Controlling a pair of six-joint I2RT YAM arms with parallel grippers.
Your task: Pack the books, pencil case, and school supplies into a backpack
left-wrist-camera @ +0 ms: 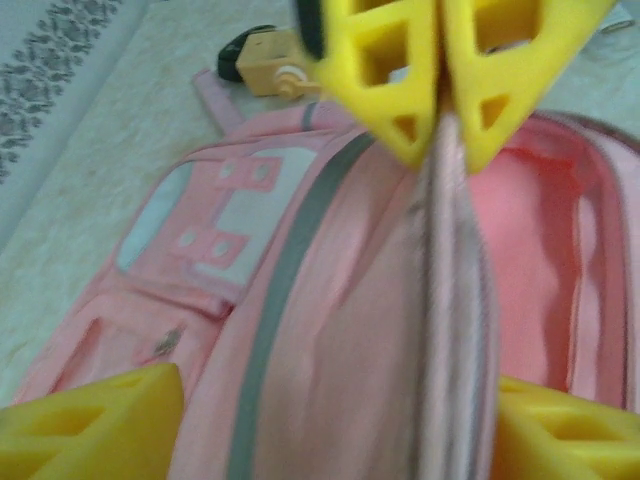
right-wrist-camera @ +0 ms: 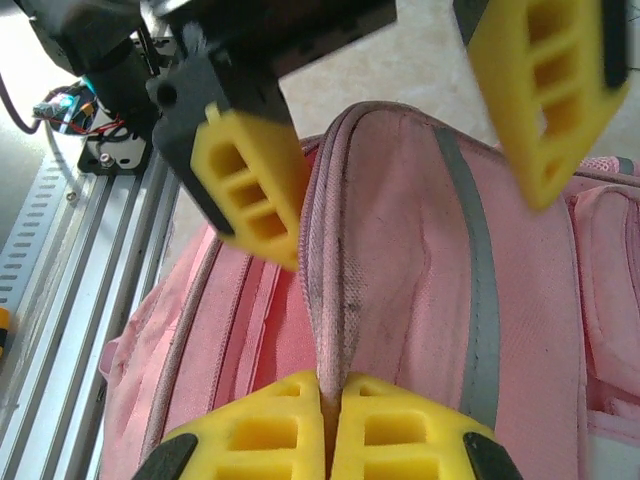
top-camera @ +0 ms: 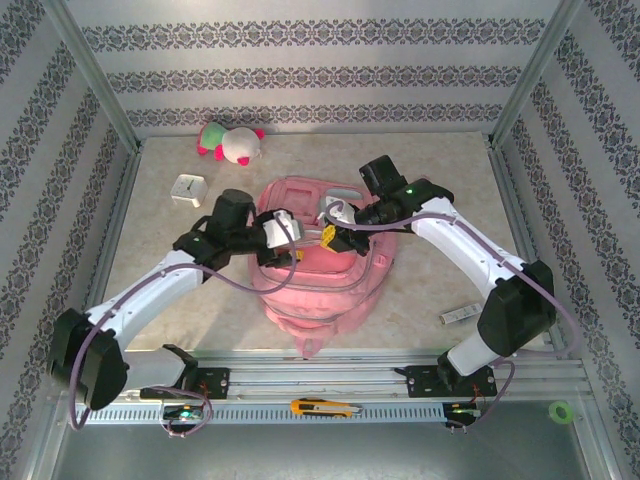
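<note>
The pink backpack (top-camera: 320, 285) lies mid-table with its main opening unzipped, pink lining (left-wrist-camera: 540, 290) showing. My right gripper (right-wrist-camera: 335, 425) is shut on the backpack's zipper rim (right-wrist-camera: 335, 300) and holds it up; it also shows from the left wrist (left-wrist-camera: 440, 125) and from above (top-camera: 330, 236). My left gripper (left-wrist-camera: 335, 425) (top-camera: 283, 240) stands open, its fingers (right-wrist-camera: 250, 190) straddling the same rim without touching it, just left of the right gripper. Of the school supplies, a pale bar (top-camera: 462, 314) lies on the table at right and a yellow-and-black piece (top-camera: 325, 407) on the front rail. The books and pencil case are out of view.
A pink-and-white plush toy (top-camera: 230, 141) and a white clock cube (top-camera: 188, 189) sit at the back left. A small tan block (left-wrist-camera: 265, 62) lies beyond the backpack's top. A green tape roll (top-camera: 562, 410) sits at the front right. Patterned walls enclose the table.
</note>
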